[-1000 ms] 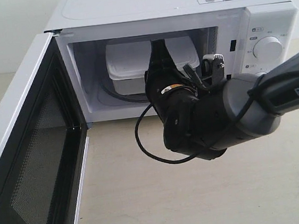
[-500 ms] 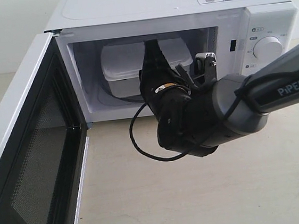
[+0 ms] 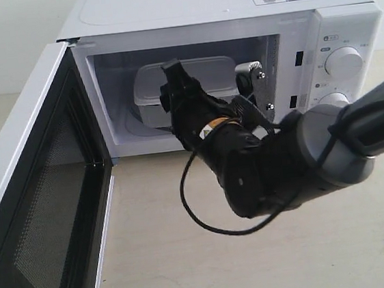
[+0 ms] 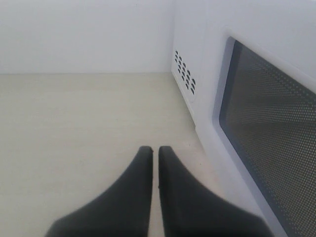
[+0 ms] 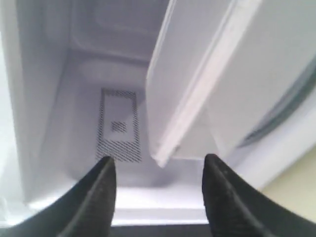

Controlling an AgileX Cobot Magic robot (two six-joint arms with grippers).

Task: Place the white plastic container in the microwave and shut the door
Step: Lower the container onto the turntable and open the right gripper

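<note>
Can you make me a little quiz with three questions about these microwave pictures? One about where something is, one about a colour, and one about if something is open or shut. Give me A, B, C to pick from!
1. Where is the white plastic container compared with the microwave?
A. On top of it
B. Inside it
C. Under it

2. What colour is the microwave's outside?
A. White
B. Red
C. Black

3. How is the door?
A. Shut
B. Swung wide open
C. Taken off

Answers:
1 B: the container sits in the cooking space, seen through the open front.
2 A: its top and its dial panel are both white.
3 B: the door stands out to the side on its hinges, and its dark mesh window is in plain sight.
</note>
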